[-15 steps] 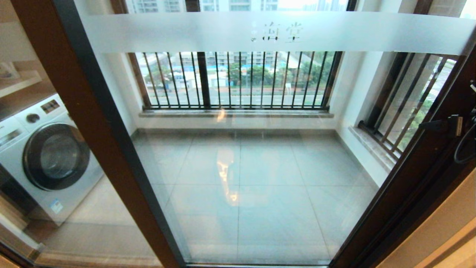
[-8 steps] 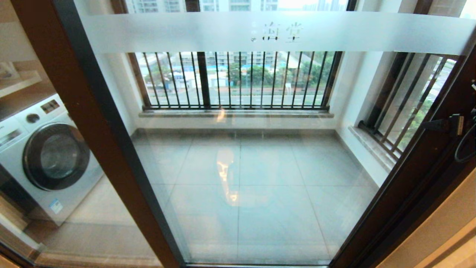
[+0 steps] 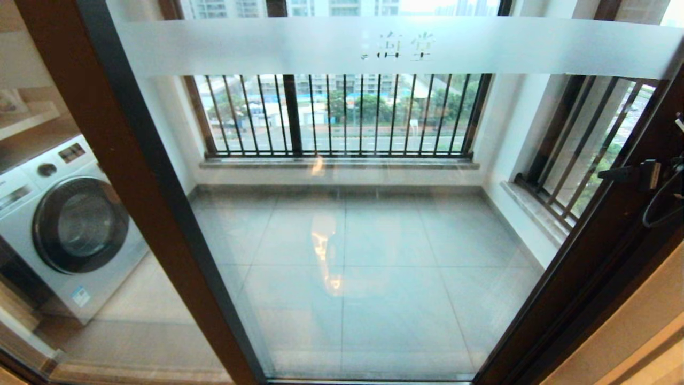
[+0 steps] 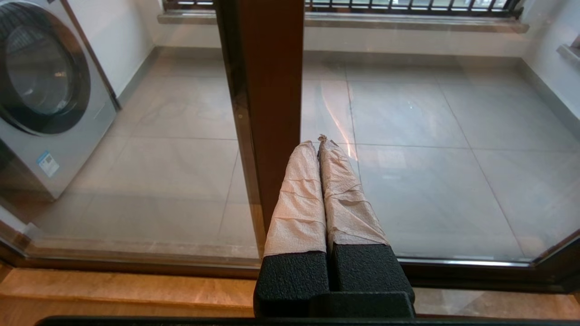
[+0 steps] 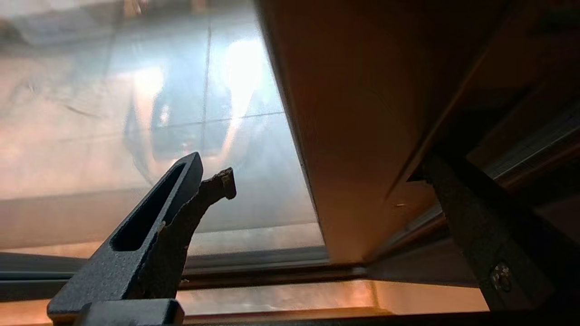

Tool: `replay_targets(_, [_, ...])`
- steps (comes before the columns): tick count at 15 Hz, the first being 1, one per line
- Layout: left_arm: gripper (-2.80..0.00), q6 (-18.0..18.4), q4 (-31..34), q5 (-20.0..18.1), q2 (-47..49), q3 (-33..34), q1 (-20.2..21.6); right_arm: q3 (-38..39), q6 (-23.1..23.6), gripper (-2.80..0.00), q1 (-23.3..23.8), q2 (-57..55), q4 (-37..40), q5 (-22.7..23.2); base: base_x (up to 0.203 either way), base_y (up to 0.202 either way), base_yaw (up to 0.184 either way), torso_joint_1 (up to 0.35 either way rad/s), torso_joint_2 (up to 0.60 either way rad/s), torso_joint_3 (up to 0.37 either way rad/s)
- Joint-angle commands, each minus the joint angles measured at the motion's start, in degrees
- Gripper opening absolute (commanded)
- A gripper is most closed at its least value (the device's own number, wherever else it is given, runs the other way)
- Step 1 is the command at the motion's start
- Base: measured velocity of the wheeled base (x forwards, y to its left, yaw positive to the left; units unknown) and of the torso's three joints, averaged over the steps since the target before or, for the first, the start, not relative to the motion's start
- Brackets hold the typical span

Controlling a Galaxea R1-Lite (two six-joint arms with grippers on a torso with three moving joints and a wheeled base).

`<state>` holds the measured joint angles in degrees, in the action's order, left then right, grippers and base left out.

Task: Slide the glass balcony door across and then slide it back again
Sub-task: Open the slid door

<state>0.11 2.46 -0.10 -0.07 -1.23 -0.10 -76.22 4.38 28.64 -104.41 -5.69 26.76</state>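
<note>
Right end effector (image 5: 317, 181): spread wide, straddling the tall brown-framed clear glass balcony door (image 3: 604, 251) stile for sliding | left end effector (image 4: 321, 142): pinched together, parked.

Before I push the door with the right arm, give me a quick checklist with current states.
1. Right gripper open: ok, fingers spread wide in its wrist view.
2. Right gripper at the door's right stile: ok, one finger lies against the brown frame.
3. Finger seated in the handle slot: cannot tell, no slot is visible.
4. Door position: ok, its glass spans the opening.
5. Left gripper out of the way: ok, shut and low, by the other brown stile.
</note>
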Motion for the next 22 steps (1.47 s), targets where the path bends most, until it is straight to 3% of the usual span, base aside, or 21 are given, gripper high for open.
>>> replay_targets(1, [-2.8,0.0,0.0,0.0,0.1,0.0,0.0,0.1,-0.2,0.0,-0.4,-0.6,-0.5,0.1,0.0,0.0,0.0,0.0,0.0,0.0])
replay_targets(22, [-2.8,0.0,0.0,0.0,0.0,0.0,0.0,3.8,-0.6,0.0,-4.9,1.6,-0.6,0.2,0.0,0.0,0.0,0.0,0.0,0.0])
